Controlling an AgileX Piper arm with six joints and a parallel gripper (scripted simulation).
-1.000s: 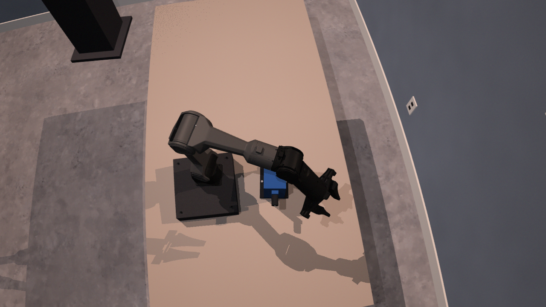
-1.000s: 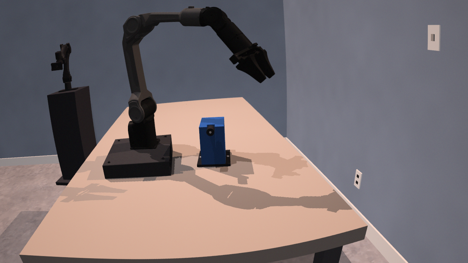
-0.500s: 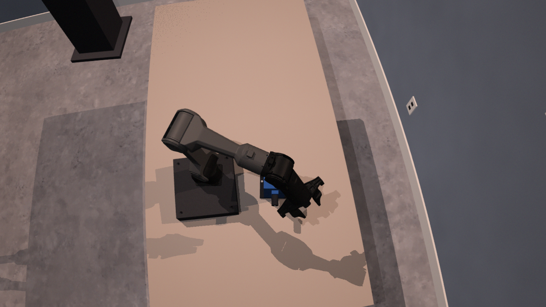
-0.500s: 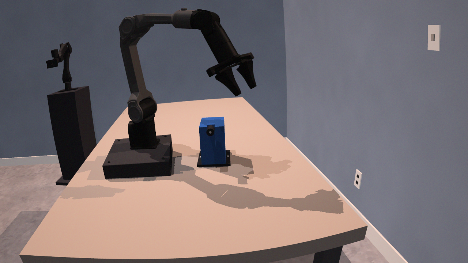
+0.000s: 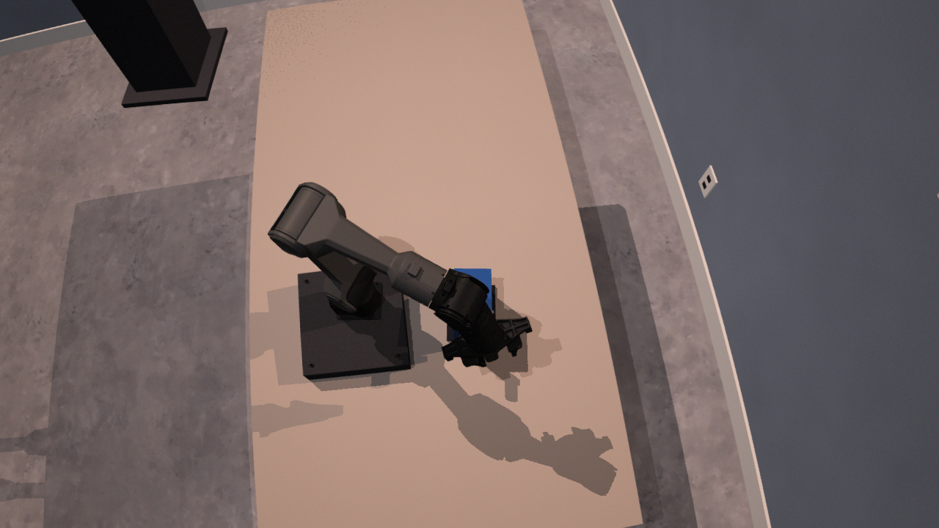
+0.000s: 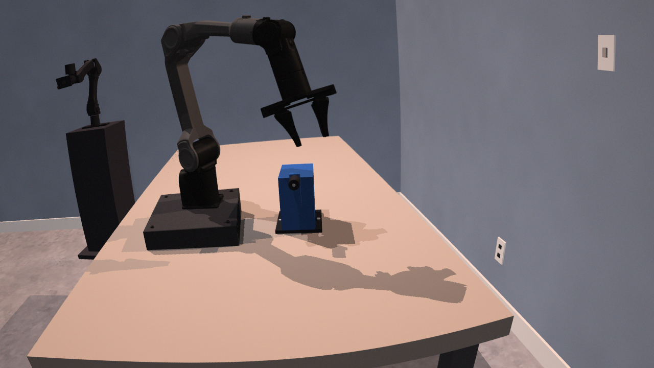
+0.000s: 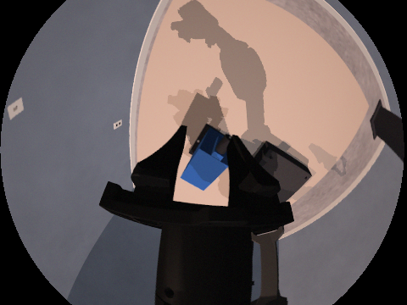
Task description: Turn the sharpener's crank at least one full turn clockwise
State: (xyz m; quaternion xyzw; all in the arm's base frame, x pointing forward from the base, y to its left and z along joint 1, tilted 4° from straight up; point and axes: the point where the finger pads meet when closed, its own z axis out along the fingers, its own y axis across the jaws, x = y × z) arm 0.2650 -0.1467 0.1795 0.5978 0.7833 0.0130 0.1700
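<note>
A blue box-shaped sharpener (image 6: 299,207) (image 5: 475,275) (image 7: 203,171) stands upright on a small black plate on the tan table (image 6: 228,297) (image 5: 394,131) (image 7: 294,46). Its crank is a short dark stub (image 6: 292,183) on the upper part of the face towards the exterior camera. My gripper (image 6: 311,139) (image 5: 491,341) (image 7: 208,137) is open and empty. It points down and hangs well above the sharpener's top, touching nothing. In the top-down view the wrist covers most of the sharpener. In the wrist view the sharpener shows between the two fingers.
The arm's black base (image 6: 191,222) (image 5: 354,334) stands on the table just left of the sharpener. A black pedestal (image 6: 98,174) (image 5: 150,45) with a small camera arm stands on the floor beyond the table's left edge. A wall (image 6: 503,137) runs along the table's right side.
</note>
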